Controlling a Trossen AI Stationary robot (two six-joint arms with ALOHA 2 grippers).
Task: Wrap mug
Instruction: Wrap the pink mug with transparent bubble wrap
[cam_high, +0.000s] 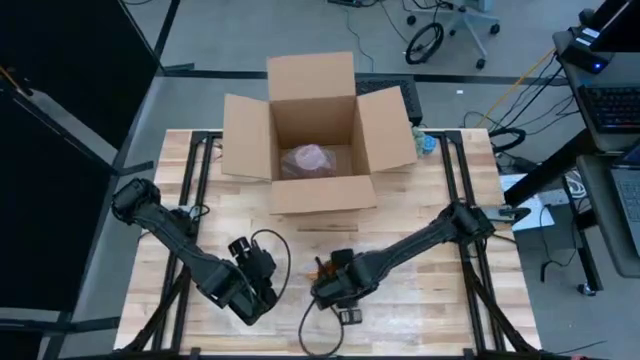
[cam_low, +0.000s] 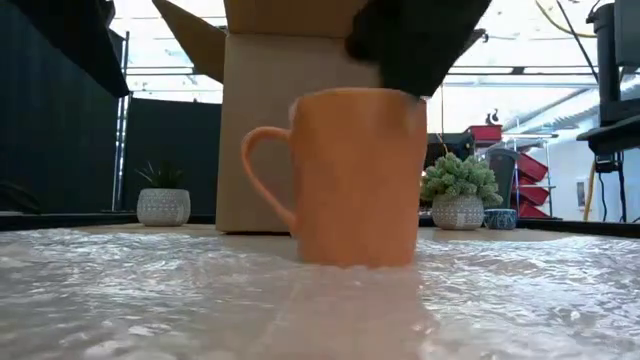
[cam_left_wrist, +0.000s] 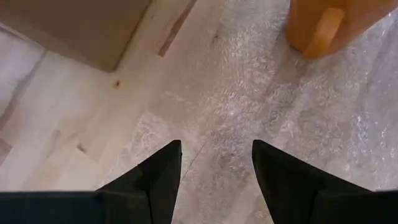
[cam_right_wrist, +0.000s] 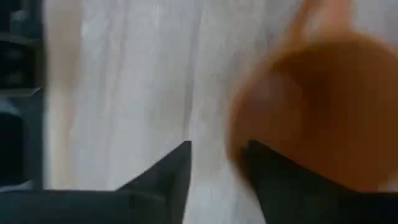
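Mug (cam_low: 358, 178), orange, upright on a sheet of bubble wrap (cam_low: 180, 300) spread over the near part of the table (cam_high: 470, 300); in the low view its handle points to the picture's left. We judge that the mug stands on the sheet so that the wrap can later be folded up around it.

Right gripper (cam_right_wrist: 214, 163) sits at the mug's rim. In its wrist view the two fingers stand a little apart, with the rim's edge lying close by one of them. We cannot tell whether they pinch the rim or merely hover at it. The low view shows the dark gripper body directly above the mug, which suits either setting the mug down or steadying it.

Left gripper (cam_left_wrist: 216, 163) hangs over the wrap beside the mug, fingers spread and holding nothing. We read this as readiness to take hold of the sheet.

Box (cam_high: 312, 130) stands open at the far side of the table, flaps out, with a pale pinkish bundle (cam_high: 308, 158) inside. We suppose it receives finished items. Wrapping itself has not begun: the sheet lies flat.
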